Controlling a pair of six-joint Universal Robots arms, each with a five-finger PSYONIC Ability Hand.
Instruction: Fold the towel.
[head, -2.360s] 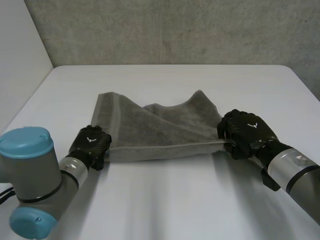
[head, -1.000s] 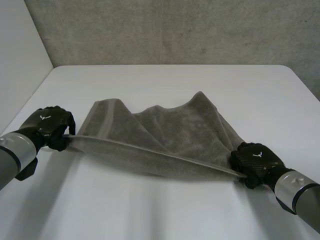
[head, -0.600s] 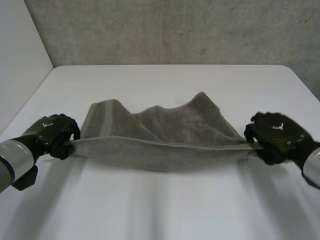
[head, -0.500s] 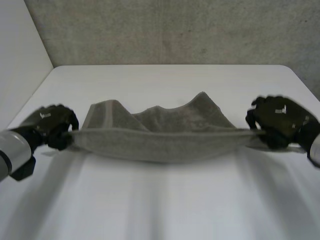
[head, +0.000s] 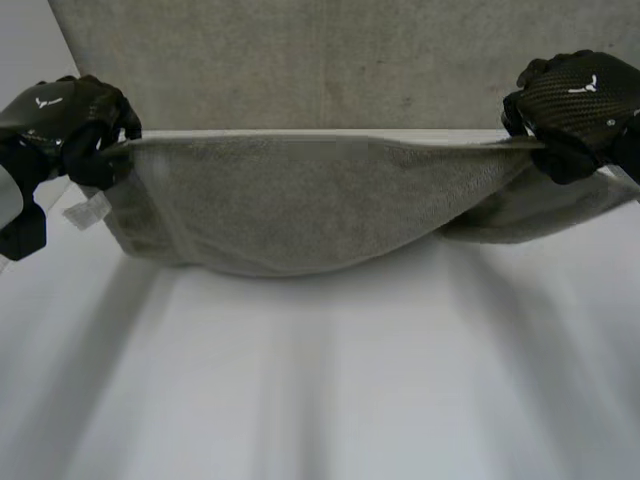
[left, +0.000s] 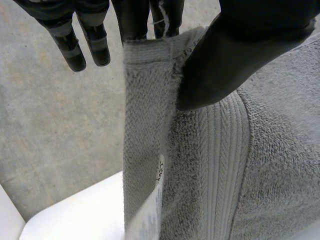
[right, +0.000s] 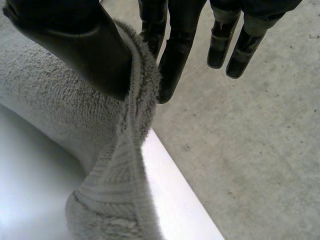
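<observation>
Robot lab or test cell, by look of it. Plain white bench (head: 320, 380) with smooth top; rounded corner shows in left wrist view. Rough grey concrete wall (head: 330, 60) directly behind bench, smooth pale panel (head: 25, 30) at its left side. Machine hands in place of person's: black left hand (head: 60, 115) and black right hand (head: 575, 100) each pinch one upper corner of grey terry towel (head: 300, 200), stretched between them above bench.
</observation>
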